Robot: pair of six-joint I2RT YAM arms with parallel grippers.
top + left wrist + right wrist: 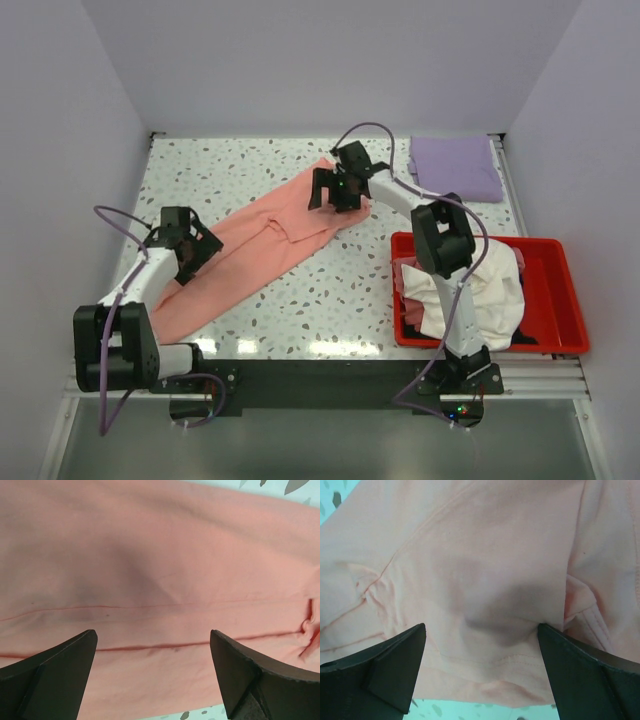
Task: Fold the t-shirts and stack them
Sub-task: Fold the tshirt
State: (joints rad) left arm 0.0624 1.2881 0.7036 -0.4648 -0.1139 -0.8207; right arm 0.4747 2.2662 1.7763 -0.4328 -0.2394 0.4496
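A salmon-pink t-shirt (pixel 260 250) lies stretched in a long diagonal band from the front left to the back middle of the table. My left gripper (pixel 190 255) is open over its lower part; the left wrist view shows flat pink cloth (pixel 160 580) with a hem seam between the spread fingers. My right gripper (pixel 338 192) is open over its far end; the right wrist view shows a hemmed pink edge (pixel 485 630) between the spread fingers. A folded lavender t-shirt (pixel 457 167) lies at the back right. A cream-white t-shirt (pixel 490 290) lies bunched in the bin.
A red plastic bin (pixel 560 300) stands at the front right, with dusty-pink cloth partly showing under the white one. The speckled table (pixel 230 170) is walled on three sides. The right arm's links reach over the bin's left part.
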